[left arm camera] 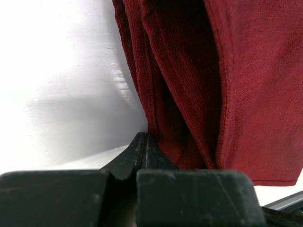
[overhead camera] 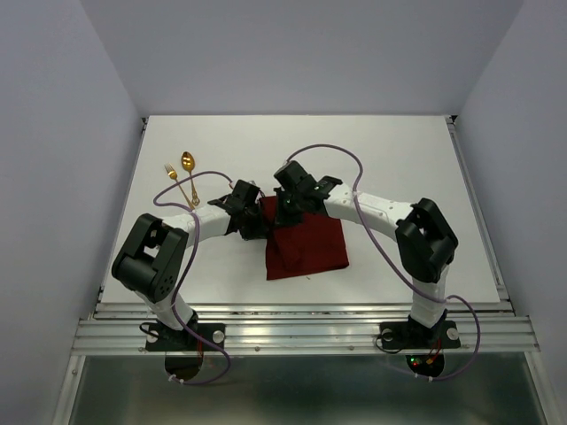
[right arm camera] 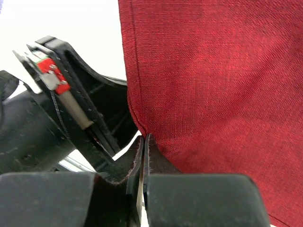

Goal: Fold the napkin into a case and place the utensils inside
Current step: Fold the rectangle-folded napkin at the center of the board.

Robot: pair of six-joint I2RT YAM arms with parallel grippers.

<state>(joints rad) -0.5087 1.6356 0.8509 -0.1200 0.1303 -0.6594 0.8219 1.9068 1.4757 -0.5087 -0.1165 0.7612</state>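
Two pincers of mine meet near the middle of the top view. My left pincer (overhead camera: pixel 251 219) and right pincer (overhead camera: pixel 285 211) sit close together at the upper left edge of the napkin (overhead camera: pixel 308 246). The napkin lies just below the frame's centre on the white table (overhead camera: pixel 399 168). The gold spoon (overhead camera: pixel 187 162) and fork (overhead camera: pixel 175 180) lie well apart from it, in the upper left.

In the left wrist view the napkin (left arm camera: pixel 246 94) hangs in loose pleats across the upper right. I judge it light and limp, with no stiffness to hold a crease by itself, so it will sag wherever I do not support it. The stitched hem and corners look like the best places to hold it. My left pincer (left arm camera: pixel 144 139) is clenched at bottom centre, and the cloth's lower fold runs right into its tips. I take that as a pinch on the napkin.

In the right wrist view the napkin (right arm camera: pixel 213 85) fills the right side. Its weave is coarse, so it is unlikely to slip. My right pincer (right arm camera: pixel 144 140) is pressed tight on its lower left corner.
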